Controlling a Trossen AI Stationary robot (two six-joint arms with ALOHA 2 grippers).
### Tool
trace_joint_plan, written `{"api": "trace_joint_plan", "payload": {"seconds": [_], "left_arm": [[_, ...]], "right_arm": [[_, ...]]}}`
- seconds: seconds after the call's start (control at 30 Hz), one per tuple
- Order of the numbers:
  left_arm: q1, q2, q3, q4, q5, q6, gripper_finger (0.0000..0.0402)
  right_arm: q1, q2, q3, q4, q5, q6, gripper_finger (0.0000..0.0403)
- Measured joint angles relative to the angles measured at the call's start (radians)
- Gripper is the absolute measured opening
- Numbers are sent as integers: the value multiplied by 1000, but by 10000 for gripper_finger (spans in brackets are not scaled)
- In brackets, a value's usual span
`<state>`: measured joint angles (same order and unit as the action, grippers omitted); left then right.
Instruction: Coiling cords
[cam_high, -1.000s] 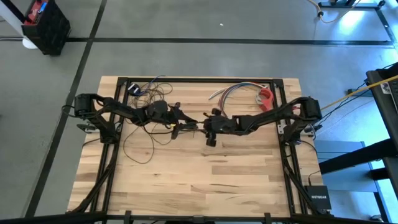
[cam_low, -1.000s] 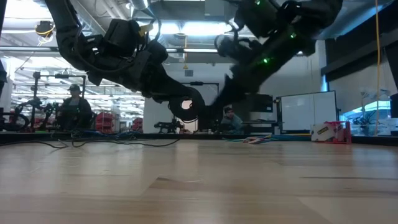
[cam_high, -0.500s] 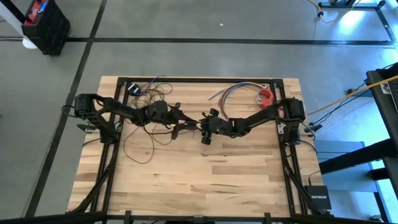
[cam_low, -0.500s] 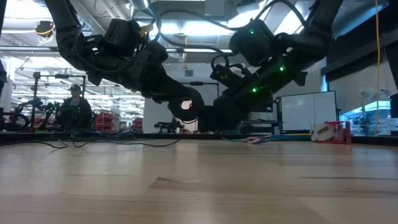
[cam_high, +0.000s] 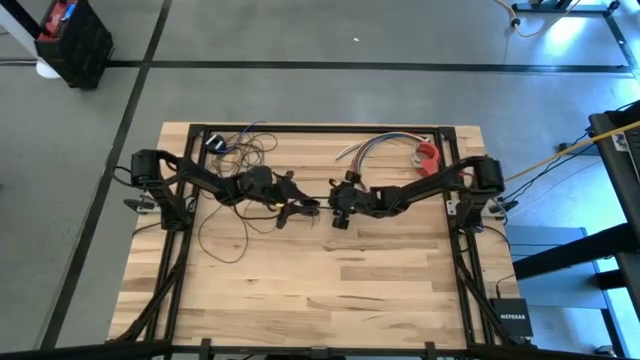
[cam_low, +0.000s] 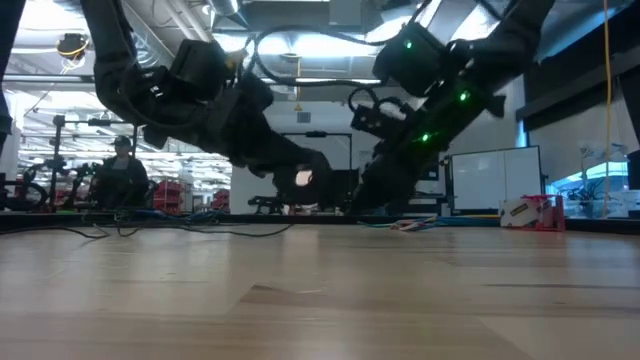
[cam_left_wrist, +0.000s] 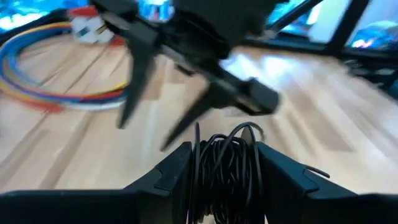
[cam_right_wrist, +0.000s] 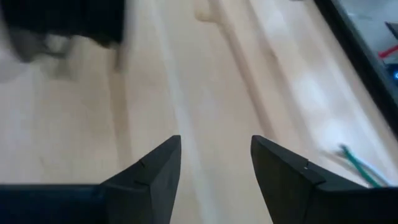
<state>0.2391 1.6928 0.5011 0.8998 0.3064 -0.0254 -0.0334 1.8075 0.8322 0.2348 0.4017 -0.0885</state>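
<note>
The cords are one thin dark wire. Its slack loops (cam_high: 226, 234) lie on the table's left half, with a tangle (cam_high: 243, 140) near the far rail. My left gripper (cam_high: 304, 207) hangs above the table's middle, shut on a bundle of wire turns (cam_left_wrist: 224, 167). Facing it from the right, close by, my right gripper (cam_high: 338, 210) is open; in its wrist view only bare wood shows between the fingers (cam_right_wrist: 155, 171). In the left wrist view the right gripper (cam_left_wrist: 163, 102) stands just beyond the bundle, apart from it. My left gripper pinches a bundle of several wire turns (cam_left_wrist: 214, 163) between its two fingers. The fingers reach in nearly level from the table's left. The turns' rounded tops (cam_left_wrist: 245, 129) stick out past the fingertips. The bundle is clear of the table, and the rest of the wire trails slack onto the wood.
A short bundle of multicoloured wires (cam_high: 374, 147) and a red and white object (cam_high: 428, 155) lie at the far right. A black frame rail (cam_high: 320, 128) runs along the far edge. The near half of the table (cam_high: 330, 290) is bare wood.
My right gripper has sunk toward the table and tipped further downward, staying open in front of the left gripper. The bundle stays in my left gripper's hold.
</note>
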Motion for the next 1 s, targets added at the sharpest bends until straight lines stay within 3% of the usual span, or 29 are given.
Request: {"api": "trace_joint_plan", "payload": {"seconds": [0.1, 0.43, 0.57, 0.77, 1.0], "left_arm": [[-12, 0, 0, 17, 15, -10, 137], [-35, 0, 0, 19, 15, -14, 137], [-34, 0, 0, 17, 7, -16, 137], [-34, 0, 0, 21, -22, -20, 137], [-33, 1, 0, 24, -26, -25, 137]], "right_arm": [[0, -67, 0, -72, -1, 5, 198], [83, -122, 0, -81, -209, 91, 198], [135, -117, 0, -56, -211, 170, 198], [180, -10, 0, 130, -199, 354, 198], [177, 43, 0, 227, -119, 402, 176]]}}
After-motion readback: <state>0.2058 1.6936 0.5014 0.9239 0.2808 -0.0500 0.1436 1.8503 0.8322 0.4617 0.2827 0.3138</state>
